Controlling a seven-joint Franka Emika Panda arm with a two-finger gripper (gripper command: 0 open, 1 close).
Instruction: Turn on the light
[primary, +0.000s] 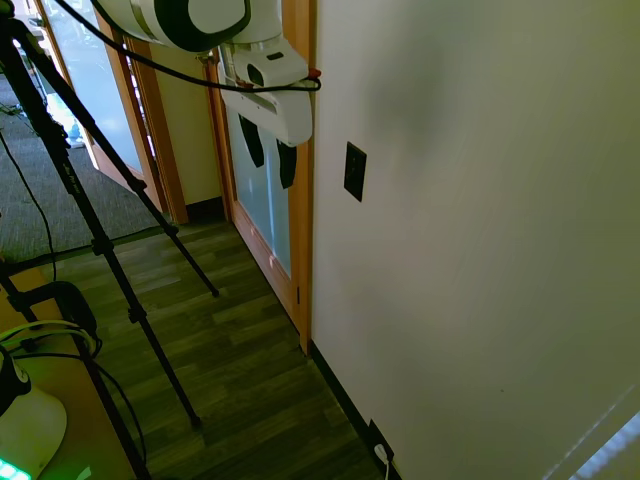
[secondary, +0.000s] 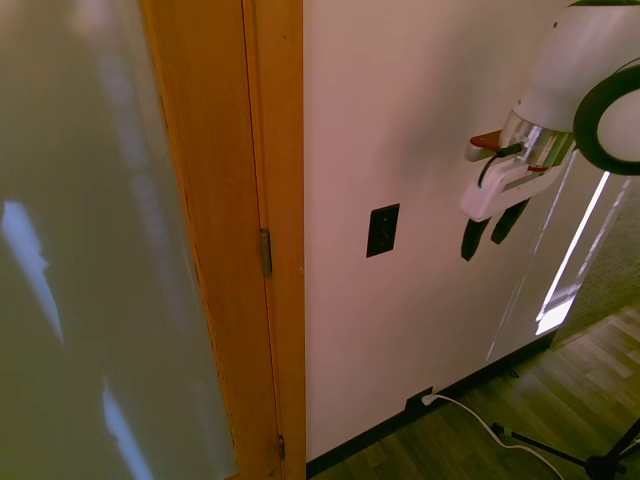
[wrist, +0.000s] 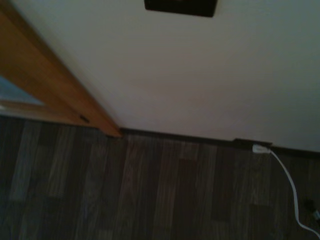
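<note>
Hand (secondary: 485, 238) hangs open and empty, fingers pointing down, beside the tall black switch (secondary: 382, 230) on the wall (secondary: 420, 90), not touching.

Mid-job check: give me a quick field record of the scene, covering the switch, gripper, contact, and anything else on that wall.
target: light switch, small black upright plate on the white wall
switch position: beside the wooden door frame, about mid-height
gripper: fingers pointing down, apart, holding nothing
contact: none; gripper hangs in the air off to the side of the switch, at roughly its height
other plate: black socket plate low at the baseboard, with white plug and cord
floor: dark wood planks
lamp: none in view
</note>
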